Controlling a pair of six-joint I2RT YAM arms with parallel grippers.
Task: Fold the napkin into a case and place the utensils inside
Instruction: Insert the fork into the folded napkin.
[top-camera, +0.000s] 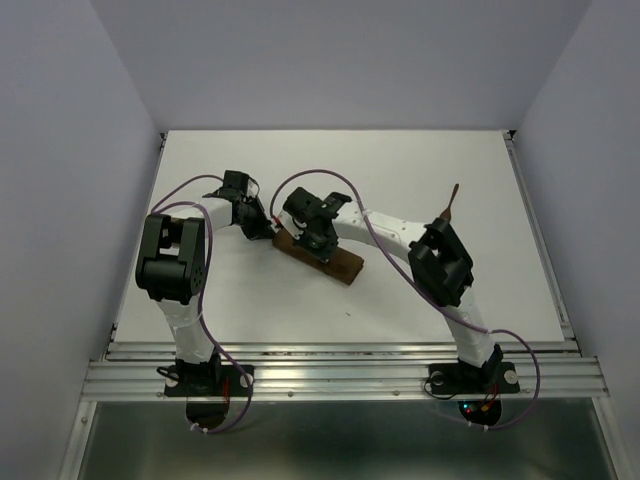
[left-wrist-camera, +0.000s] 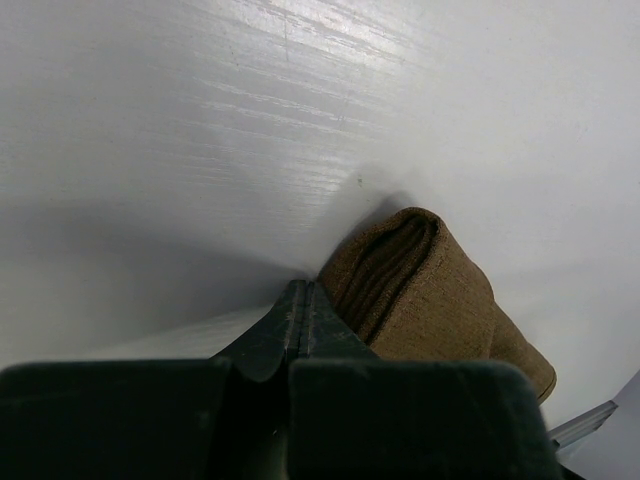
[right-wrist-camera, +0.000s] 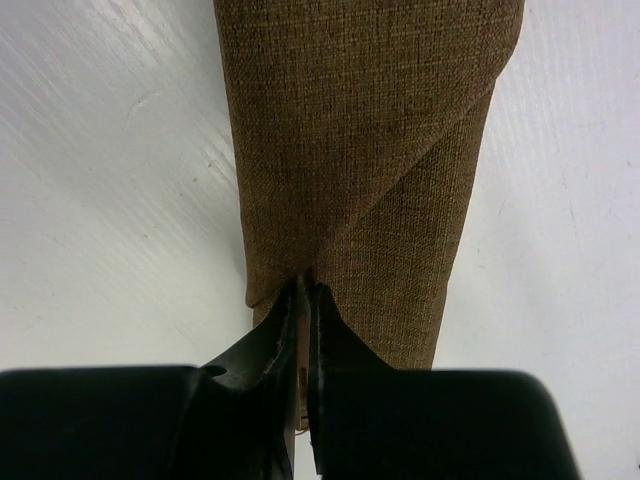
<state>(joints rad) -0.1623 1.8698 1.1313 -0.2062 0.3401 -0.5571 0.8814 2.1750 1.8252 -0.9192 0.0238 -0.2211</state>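
Across the white tabletop (top-camera: 400, 170), seen from above, the narrow dark brown folded cloth case (top-camera: 338, 263) lies slantwise at centre. Both arms bend inward over its left end, with the left gripper (top-camera: 262, 228) beside the right gripper (top-camera: 308, 240). A slim dark utensil (top-camera: 449, 203) lies well apart to the right. From the left wrist, the jaws are closed, tips just beside the case's layered end (left-wrist-camera: 420, 290). From the right wrist, the jaws are closed against a diagonal fold (right-wrist-camera: 400, 190); whether they pinch a layer cannot be told.

You're looking at a robot lab test cell: a white table (top-camera: 430, 180) boxed by plain pale walls (top-camera: 340, 60) left, right and far. A metal rail (top-camera: 340, 378) along the near edge carries the robot bases (top-camera: 205, 380).
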